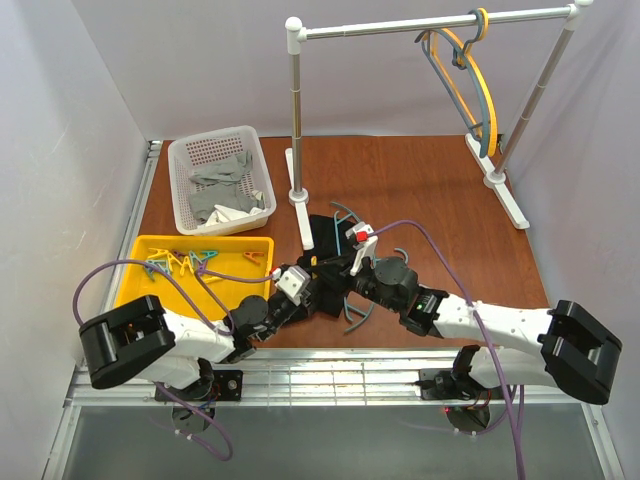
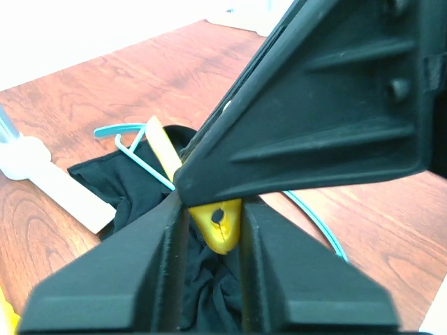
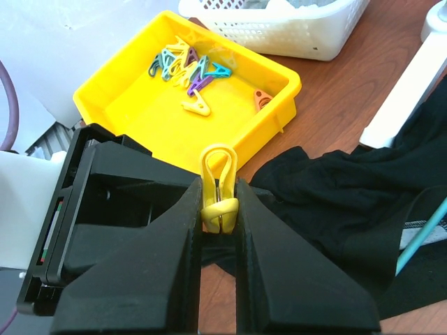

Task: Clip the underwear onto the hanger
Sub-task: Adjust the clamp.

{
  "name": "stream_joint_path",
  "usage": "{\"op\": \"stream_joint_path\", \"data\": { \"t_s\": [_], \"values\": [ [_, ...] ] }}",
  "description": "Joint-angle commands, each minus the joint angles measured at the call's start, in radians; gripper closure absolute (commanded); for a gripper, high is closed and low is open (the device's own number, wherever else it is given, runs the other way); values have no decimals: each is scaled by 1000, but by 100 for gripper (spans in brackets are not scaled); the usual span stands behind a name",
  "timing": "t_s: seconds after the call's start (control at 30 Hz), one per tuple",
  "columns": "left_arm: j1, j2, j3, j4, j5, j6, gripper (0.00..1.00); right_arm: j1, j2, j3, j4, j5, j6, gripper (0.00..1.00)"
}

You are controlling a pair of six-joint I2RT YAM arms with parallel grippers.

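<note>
The black underwear (image 1: 325, 232) lies crumpled on the wooden table with the thin teal hanger (image 1: 343, 215) lying flat over and around it. My two grippers meet just in front of it. The right gripper (image 3: 218, 192) is shut on a yellow clip (image 3: 219, 202), whose loop end sticks up between its fingers. My left gripper (image 2: 214, 209) has both jaws against the other end of the same clip (image 2: 218, 225), directly above the underwear (image 2: 133, 185). A stretch of the hanger (image 2: 140, 162) runs beside it. The underwear (image 3: 349, 202) and a bit of the hanger (image 3: 422, 237) show at right.
A yellow tray (image 1: 135, 285) with several coloured clips (image 3: 185, 66) sits at the left. Behind it is a white basket (image 1: 185, 150) of grey cloths. A rail stand (image 1: 295, 120) at the back carries a yellow and a grey-blue hanger (image 1: 470, 80); its white foot (image 2: 56, 185) is close by.
</note>
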Motion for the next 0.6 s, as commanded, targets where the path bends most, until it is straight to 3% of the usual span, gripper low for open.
{"op": "stream_joint_path", "data": {
  "t_s": [0.0, 0.1, 0.2, 0.33, 0.57],
  "values": [
    [11, 30, -23, 77, -52, 73, 84, 10, -35, -6, -19, -8, -24, 85],
    [11, 41, -68, 158, -42, 101, 88, 9, -41, 0, -60, 52, -48, 66],
    [9, 19, -95, 157, 0, 108, 89, 10, -67, 0, -92, 112, -94, 64],
    [11, -31, -86, 36, 83, 81, 90, 7, -87, -1, -117, 169, -117, 58],
    [8, 48, -89, 14, 5, 96, 91, 9, -94, -4, -161, 201, -87, 43]
  ]
}}
